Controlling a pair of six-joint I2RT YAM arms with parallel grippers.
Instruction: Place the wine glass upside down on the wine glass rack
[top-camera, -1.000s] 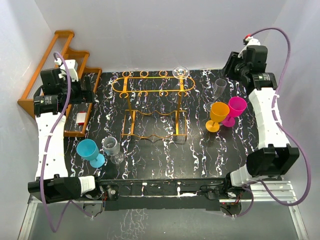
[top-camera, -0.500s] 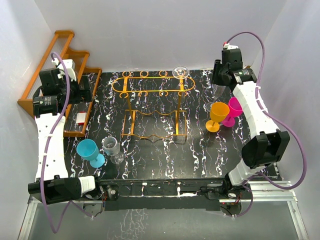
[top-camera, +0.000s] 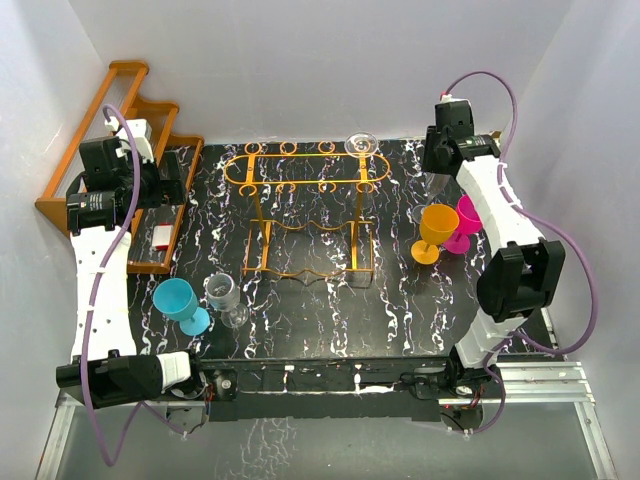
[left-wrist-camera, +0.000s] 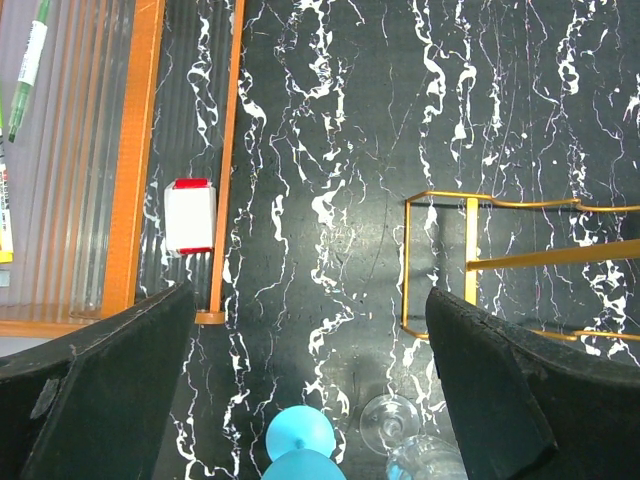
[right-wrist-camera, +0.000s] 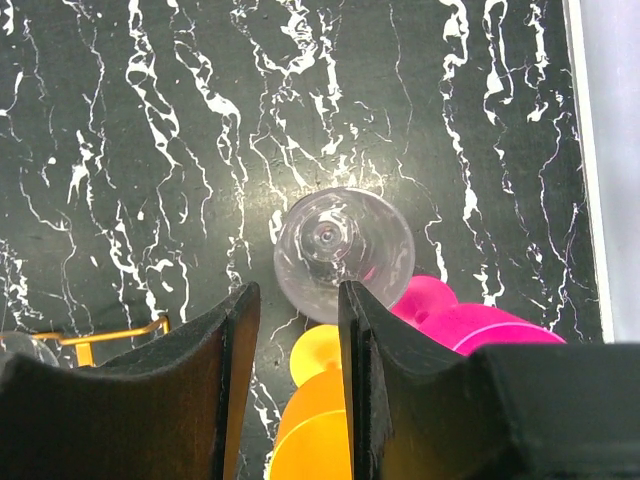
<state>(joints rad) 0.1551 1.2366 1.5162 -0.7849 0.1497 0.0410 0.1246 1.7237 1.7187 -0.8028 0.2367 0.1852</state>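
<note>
left gripper (left-wrist-camera: 310, 295): gapes wide, holds nothing | right gripper (right-wrist-camera: 296, 292): narrow gap, grips nothing, hangs above clear wine glass (right-wrist-camera: 335, 245) | glass: upright on table (right-wrist-camera: 130, 230), touching nothing visible, beside orange glass (right-wrist-camera: 320, 420) and pink glass (right-wrist-camera: 470, 325), right of wine glass rack (top-camera: 305, 156)

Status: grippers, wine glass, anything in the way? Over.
Left gripper wide open, empty. Right gripper part open above clear wine glass, not gripping. Glass standing on table, off the rack. Orange goblet and pink goblet crowd it.
</note>
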